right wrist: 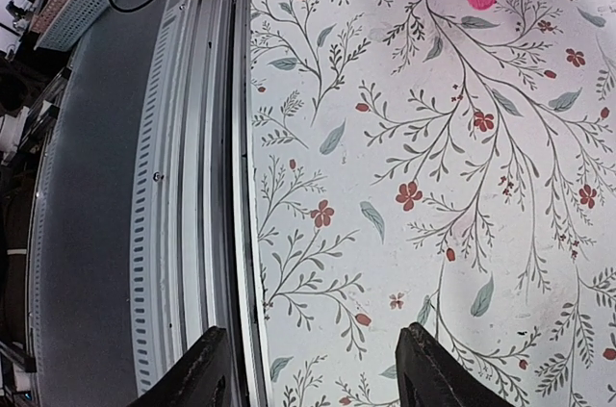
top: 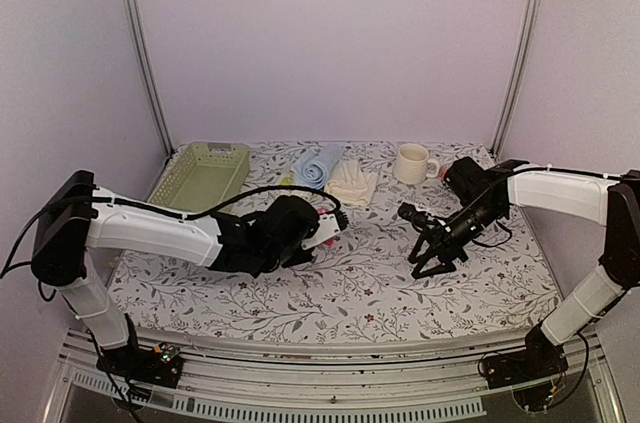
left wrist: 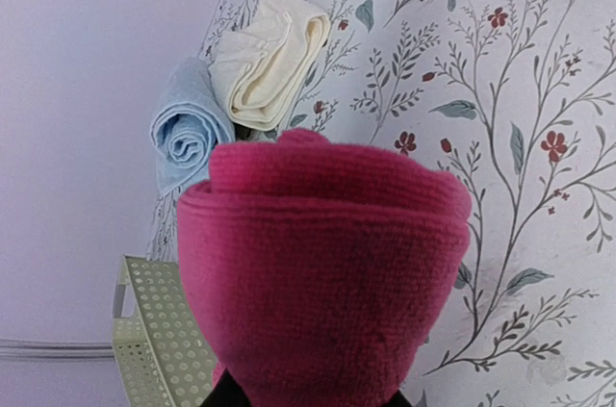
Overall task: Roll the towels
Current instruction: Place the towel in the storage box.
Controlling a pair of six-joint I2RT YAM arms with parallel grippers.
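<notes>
Pink towel (left wrist: 322, 272), rolled, tight in left gripper (top: 326, 230), long axis straight ahead toward blue towel (left wrist: 188, 128); right gripper (right wrist: 313, 335) half-open, empty.

Rolled hot-pink towel (left wrist: 322, 263) up close

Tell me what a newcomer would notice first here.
The hot pink towel, rolled and gripped by the left gripper, fills the left wrist view. Farther back lie a rolled light blue towel and a cream towel, side by side. The right gripper hangs open, empty.
</notes>
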